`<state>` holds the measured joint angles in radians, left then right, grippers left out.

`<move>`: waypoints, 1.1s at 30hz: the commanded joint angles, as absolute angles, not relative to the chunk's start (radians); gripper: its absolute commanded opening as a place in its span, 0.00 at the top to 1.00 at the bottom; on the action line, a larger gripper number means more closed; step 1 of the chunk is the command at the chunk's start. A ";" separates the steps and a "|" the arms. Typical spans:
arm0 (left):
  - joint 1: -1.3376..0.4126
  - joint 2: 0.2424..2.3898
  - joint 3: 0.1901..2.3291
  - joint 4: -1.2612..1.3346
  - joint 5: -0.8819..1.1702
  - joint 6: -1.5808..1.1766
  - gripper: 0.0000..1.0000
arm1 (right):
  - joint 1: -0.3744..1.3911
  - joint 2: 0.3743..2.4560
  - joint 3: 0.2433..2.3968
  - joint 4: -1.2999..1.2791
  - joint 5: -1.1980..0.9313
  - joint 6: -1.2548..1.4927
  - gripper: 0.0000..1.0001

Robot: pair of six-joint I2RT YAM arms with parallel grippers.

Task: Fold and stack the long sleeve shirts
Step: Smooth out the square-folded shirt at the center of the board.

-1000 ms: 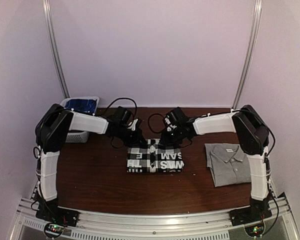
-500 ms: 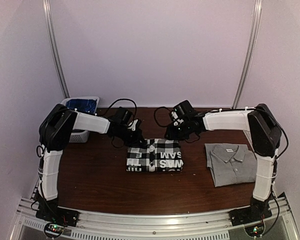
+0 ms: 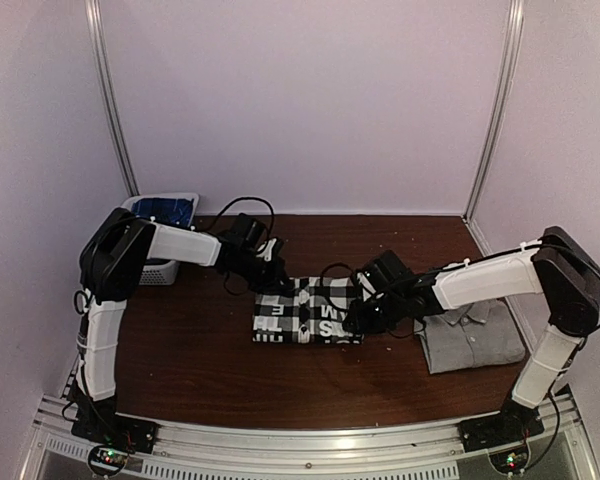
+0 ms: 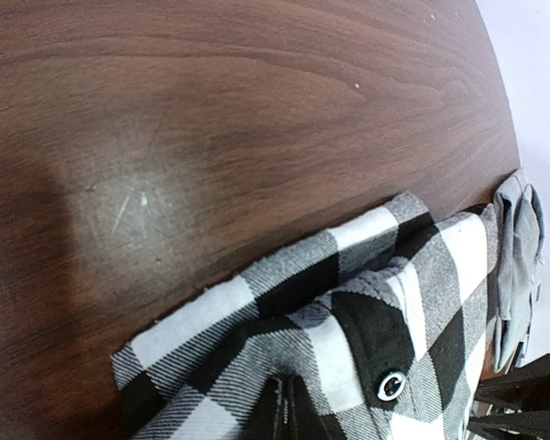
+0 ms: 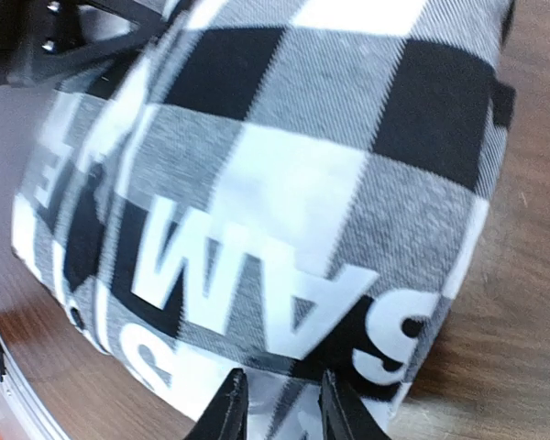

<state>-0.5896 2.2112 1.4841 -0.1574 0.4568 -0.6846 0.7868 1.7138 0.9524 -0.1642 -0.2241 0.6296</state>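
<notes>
Both shirts are seen folded on the table (image 3: 190,350). The checked shirt (image 3: 305,312) is laid as a compact rectangle at the centre of the overhead frame; the grey shirt (image 3: 480,342) is laid at centre right, partly hidden by the right arm. The two are set apart with bare wood between them, so the folding is judged done and the stacking not yet done; one shirt is left to be placed on the other.

The left gripper (image 3: 272,283) is held at the upper left corner of the checked shirt. Its fingers are shown pressed together in the left wrist view, at the bottom centre; whether cloth is nipped between them cannot be told. The right gripper (image 5: 277,383) is placed at the right edge of the checked shirt, beside the lettering. Its fingers are seen apart at the bottom of the right wrist view, with cloth showing in the gap; nothing is seen to be clamped.

White block letters are printed across the checks of the checked shirt; "SAM" can be read in the right wrist view, and an "E" is seen at the left of that frame; the remaining letters are cut off or folded under. No label is legible on the grey shirt. A basket (image 3: 152,270) is seen at the upper left of the table.
</notes>
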 commanded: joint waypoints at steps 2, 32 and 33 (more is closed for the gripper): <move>-0.574 2.246 1.503 -0.178 0.427 -0.661 0.96 | 0.791 1.692 0.866 -0.103 -0.221 0.685 0.71; -0.626 1.781 1.056 -0.135 0.525 -0.696 0.84 | 0.926 1.783 1.173 -0.273 -0.083 0.635 0.66; -0.627 1.785 1.030 -0.116 0.536 -0.703 0.84 | 0.929 1.798 1.170 -0.271 -0.084 0.640 0.67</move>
